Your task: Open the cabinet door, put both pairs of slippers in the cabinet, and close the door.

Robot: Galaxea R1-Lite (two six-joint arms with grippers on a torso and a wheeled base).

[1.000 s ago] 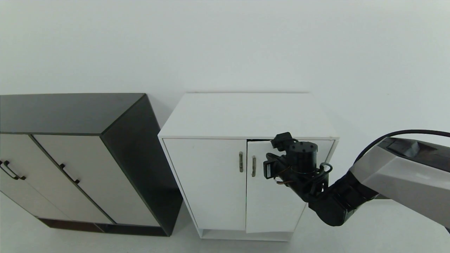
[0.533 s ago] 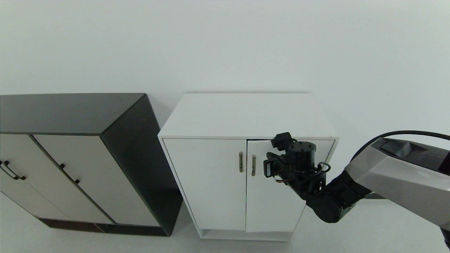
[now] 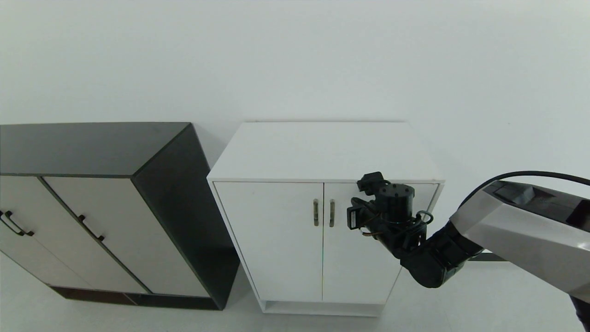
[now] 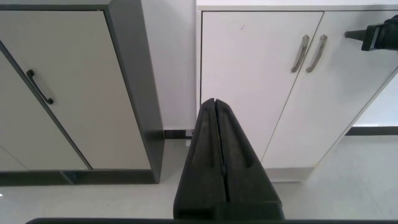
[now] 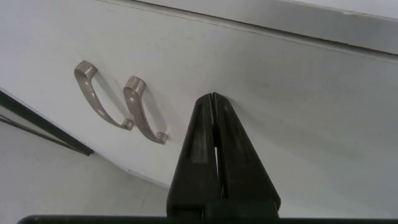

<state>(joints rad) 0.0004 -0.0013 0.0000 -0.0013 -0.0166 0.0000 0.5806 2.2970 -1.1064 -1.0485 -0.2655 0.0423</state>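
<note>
Facing the shut cabinet door [image 3: 350,269], right jaws clenched empty; left jaws likewise.

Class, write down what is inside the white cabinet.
Nothing of the inside shows: the cabinet's left door and right door are both shut, handles side by side. What it holds cannot be told. The right gripper, shut, is at the right door.

Two-door white wooden cabinet [image 3: 322,152]: plain white, unpatterned.
Curved metal door handles [image 3: 316,212]: brushed silver-beige.
Boxy dark-framed neighbouring cabinet [image 3: 179,207]: near-black frame, cream doors [image 3: 129,235], black handles [image 3: 91,228].
Right gripper [image 5: 215,98]: matt black.
Left gripper [image 4: 215,102]: matt black.
Wall [image 3: 295,55]: plain off-white.
</note>
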